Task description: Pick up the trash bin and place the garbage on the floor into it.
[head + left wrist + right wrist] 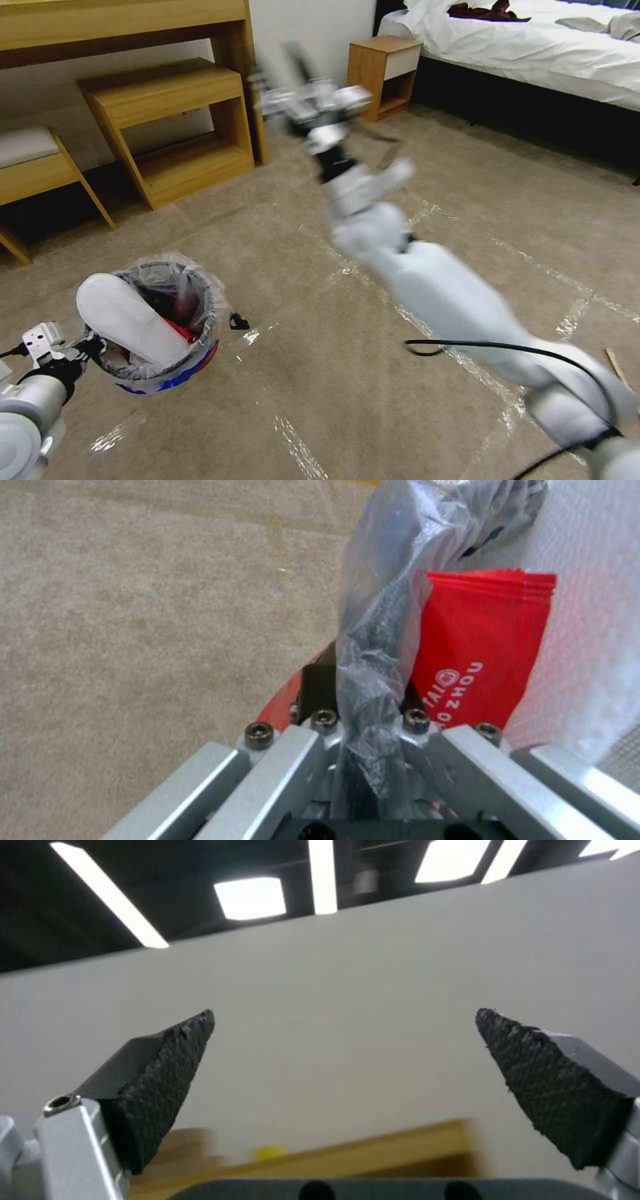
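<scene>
The trash bin (175, 373), red and blue with a clear plastic liner, hangs above the carpet at the lower left. My left gripper (92, 347) is shut on its near rim; in the left wrist view the left gripper (363, 700) pinches rim and crinkled liner (380, 630). Inside the bin lie garbage pieces: a flat white slipper (130, 320) and a red wrapper (480, 645). A thin wooden stick (619, 370) lies on the floor at the right edge. My right gripper (283, 73) is raised high ahead, motion-blurred; the right gripper (343, 1040) is open and holds nothing, facing a wall.
A small black piece hangs at the right side of the bin. A wooden desk with a low shelf (167, 127) stands at the back left, a bedside table (383, 73) and a bed (533, 47) at the back right. Tape lines (427, 327) cross the open carpet.
</scene>
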